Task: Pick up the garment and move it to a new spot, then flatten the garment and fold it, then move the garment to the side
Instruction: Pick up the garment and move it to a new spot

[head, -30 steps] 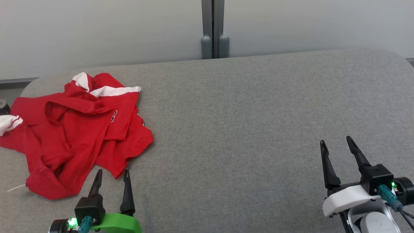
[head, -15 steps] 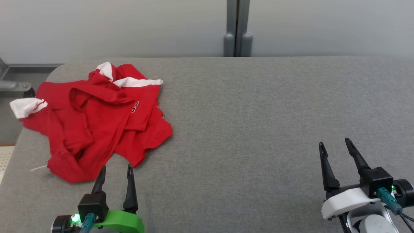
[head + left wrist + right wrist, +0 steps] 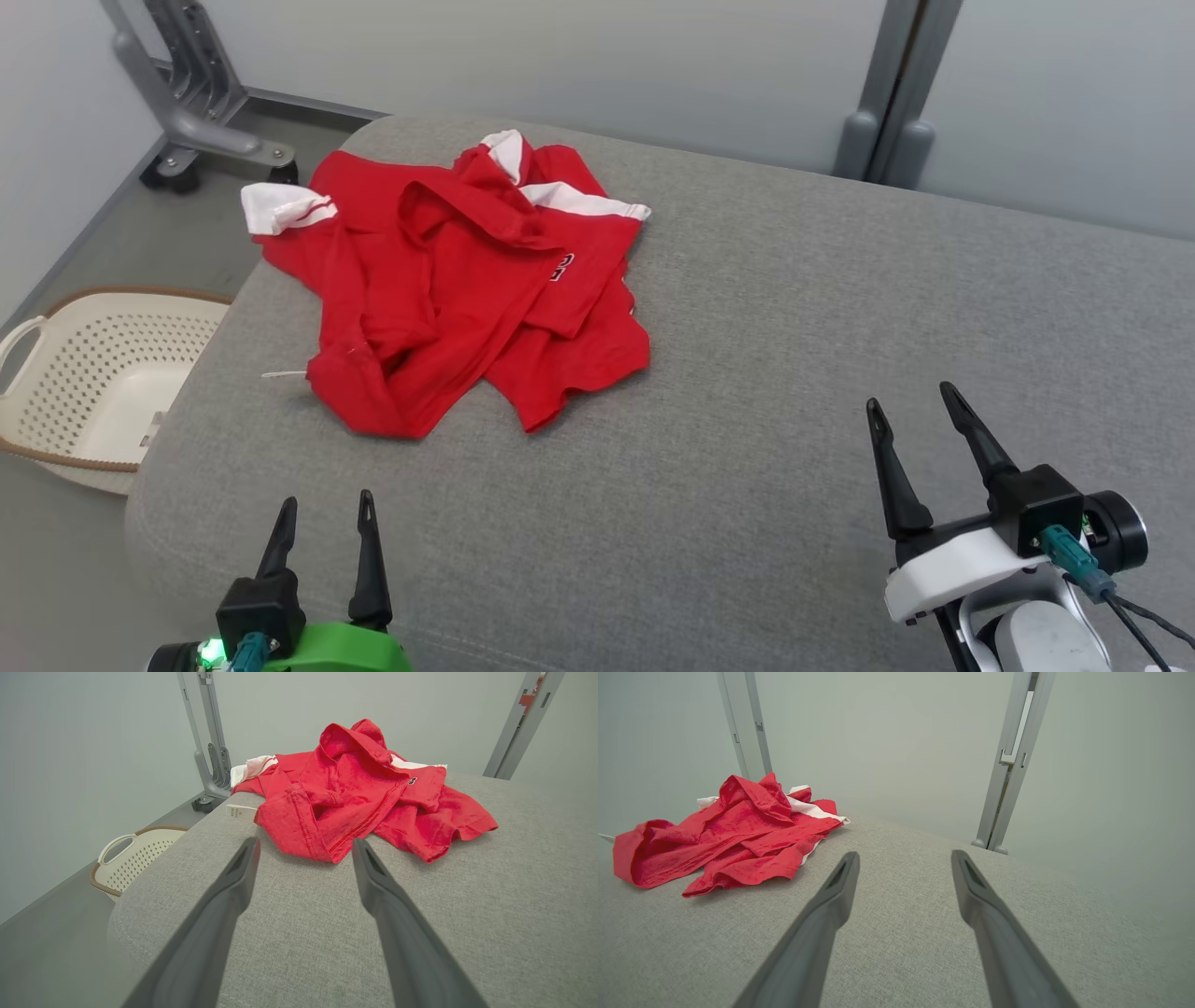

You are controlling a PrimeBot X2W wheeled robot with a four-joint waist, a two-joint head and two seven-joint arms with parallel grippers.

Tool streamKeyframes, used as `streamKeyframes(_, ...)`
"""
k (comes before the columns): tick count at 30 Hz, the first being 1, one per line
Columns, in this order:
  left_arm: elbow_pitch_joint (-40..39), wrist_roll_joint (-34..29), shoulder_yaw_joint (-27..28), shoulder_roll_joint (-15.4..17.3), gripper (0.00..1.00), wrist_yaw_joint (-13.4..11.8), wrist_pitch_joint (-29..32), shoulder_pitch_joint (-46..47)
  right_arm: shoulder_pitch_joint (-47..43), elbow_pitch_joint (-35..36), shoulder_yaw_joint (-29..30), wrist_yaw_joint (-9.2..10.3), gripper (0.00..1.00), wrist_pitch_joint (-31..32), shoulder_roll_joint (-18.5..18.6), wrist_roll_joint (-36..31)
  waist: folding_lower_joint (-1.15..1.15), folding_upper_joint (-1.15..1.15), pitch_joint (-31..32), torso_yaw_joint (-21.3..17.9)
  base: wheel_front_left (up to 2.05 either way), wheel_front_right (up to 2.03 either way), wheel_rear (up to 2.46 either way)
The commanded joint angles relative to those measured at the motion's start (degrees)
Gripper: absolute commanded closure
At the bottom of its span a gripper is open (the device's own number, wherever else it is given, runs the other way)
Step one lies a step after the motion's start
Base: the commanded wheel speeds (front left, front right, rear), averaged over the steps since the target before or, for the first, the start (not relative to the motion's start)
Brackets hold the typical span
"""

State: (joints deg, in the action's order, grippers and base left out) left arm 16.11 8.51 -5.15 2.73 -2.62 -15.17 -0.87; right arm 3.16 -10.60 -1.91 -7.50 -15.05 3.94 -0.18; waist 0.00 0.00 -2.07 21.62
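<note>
In the head view, the crumpled red garment with white trim point(image 3: 467, 289) lies in a heap on the grey fabric-covered table point(image 3: 794, 373). It is ahead of the left gripper point(image 3: 326, 501) and slightly toward its inner side, with a strip of bare table between them. The 2 dark fingers of this gripper stand apart and hold nothing. The right gripper point(image 3: 910, 397) is also spread wide and empty, and the garment is well apart from it, far to its left. Against the picture of 0.5 s ago the whole scene has slid to the right, so we judge that the camera turned left. The folds of the garment look the same, so it was not touched. A cream perforated plastic basket point(image 3: 84, 373) now shows on the floor, to the outer side of the left gripper.

In the left wrist view, the garment point(image 3: 355, 788) is straight ahead of the open fingers. Its nearest hem seems to be just beyond the fingertips, not touching them.

In the right wrist view, the garment point(image 3: 728, 835) is ahead and to the left of the wide fingers, and bare table lies before them.

We think the robot has now faced the garment and the pick-up is not yet begun. The left gripper is the better placed: it needs to go forward and down onto a raised fold.
</note>
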Motion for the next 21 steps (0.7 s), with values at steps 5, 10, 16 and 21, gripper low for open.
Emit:
streamKeyframes(5,-0.41,0.14,0.18,0.29,0.00,0.17,-0.01,1.31,1.29,0.05,-1.23,0.02,0.00,-0.23,0.09,0.17,0.00,0.00,-1.75,2.59,0.00,0.00,0.00)
streamKeyframes(10,3.01,-0.37,0.05,0.66,0.00,0.65,0.02,6.26,2.67,0.30,-1.87,0.03,0.00,-0.23,0.95,0.28,0.00,0.00,-4.77,-0.51,0.00,0.00,0.00)
streamKeyframes(16,10.07,-0.21,0.53,3.12,0.00,1.47,4.08,17.83,5.85,0.68,-3.06,0.03,0.00,-0.23,2.36,0.61,0.00,0.00,-10.57,-5.08,0.00,0.00,0.00)
streamKeyframes(21,18.13,0.65,2.06,6.15,0.00,1.24,11.43,27.92,8.49,0.43,-4.44,0.03,0.00,-0.23,2.75,1.25,0.00,0.00,-15.30,-8.67,0.00,0.00,0.00)
